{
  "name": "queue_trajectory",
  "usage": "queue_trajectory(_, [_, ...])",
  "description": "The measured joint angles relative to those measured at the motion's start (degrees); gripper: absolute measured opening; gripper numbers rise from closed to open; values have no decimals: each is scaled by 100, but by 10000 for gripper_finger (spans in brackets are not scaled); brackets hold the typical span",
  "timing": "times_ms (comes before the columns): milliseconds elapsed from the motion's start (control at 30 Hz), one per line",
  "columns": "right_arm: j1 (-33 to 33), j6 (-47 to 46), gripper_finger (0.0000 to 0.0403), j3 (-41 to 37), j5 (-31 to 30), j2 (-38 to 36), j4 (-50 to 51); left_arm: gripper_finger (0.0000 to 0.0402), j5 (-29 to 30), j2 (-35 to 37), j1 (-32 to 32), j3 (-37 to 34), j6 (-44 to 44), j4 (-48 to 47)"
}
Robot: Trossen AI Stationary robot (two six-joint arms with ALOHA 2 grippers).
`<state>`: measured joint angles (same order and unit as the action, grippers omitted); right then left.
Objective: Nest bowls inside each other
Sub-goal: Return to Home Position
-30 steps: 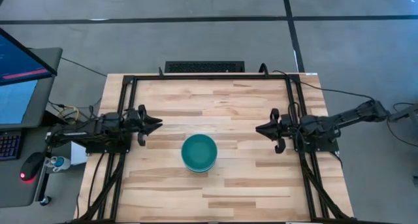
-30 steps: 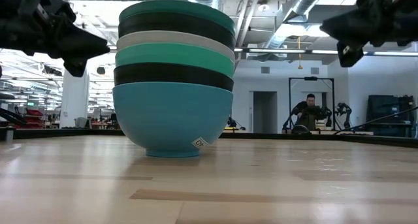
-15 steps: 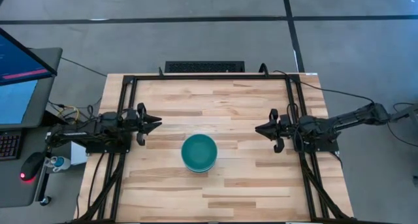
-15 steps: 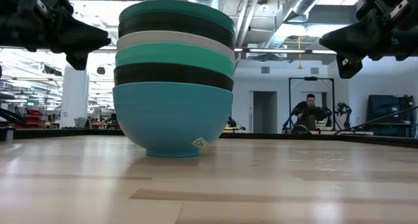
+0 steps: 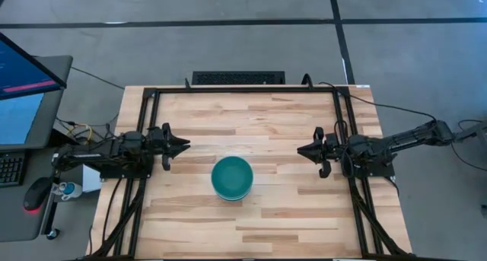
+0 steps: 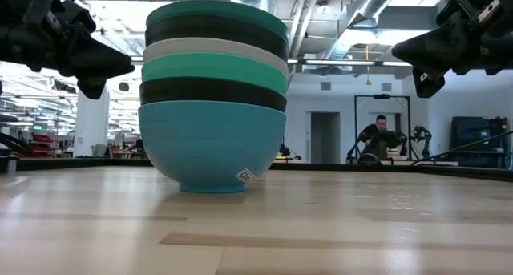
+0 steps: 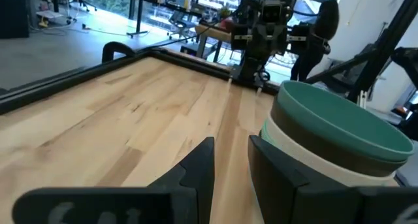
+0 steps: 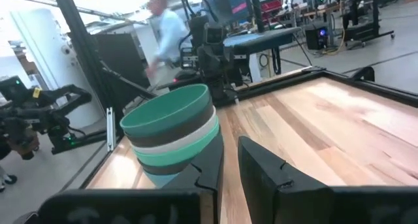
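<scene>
Between my two pincers, a little off the line that joins their tips, the stack of bowls stands on the wooden counter. All six are nested upright, one inside the other. From the low camera I read them from the bottom up: blue bowl resting on the counter, black bowl, light cyan bowl, white bowl, second black bowl, and dark teal bowl on top. A small label shows near the blue bowl's foot.

My left pincer hangs above the counter, well apart from the stack and pointing toward it. Its fingers are drawn narrow, almost together, with nothing between them. My right pincer faces it from the far side of the stack, also well apart from the bowls. Its fingers are likewise narrow and hold nothing.

Beyond the right pincer, far across the room, a person sits at another rig.
</scene>
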<state>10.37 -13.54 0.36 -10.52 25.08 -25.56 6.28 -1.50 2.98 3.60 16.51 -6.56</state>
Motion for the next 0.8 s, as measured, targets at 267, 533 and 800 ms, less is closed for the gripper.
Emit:
queue_trajectory(267, [0,-828,70,0,-31,2,635,84,44,-409,0,2,222,-17])
queue_trajectory(533, [2,-1303,70,-2,-39,2,878,84,42,-640,0,2,995,-28])
queue_trajectory(800, [0,-1302,70,-2,-42,2,1014,84,-2,-640,-4,2,316,-35])
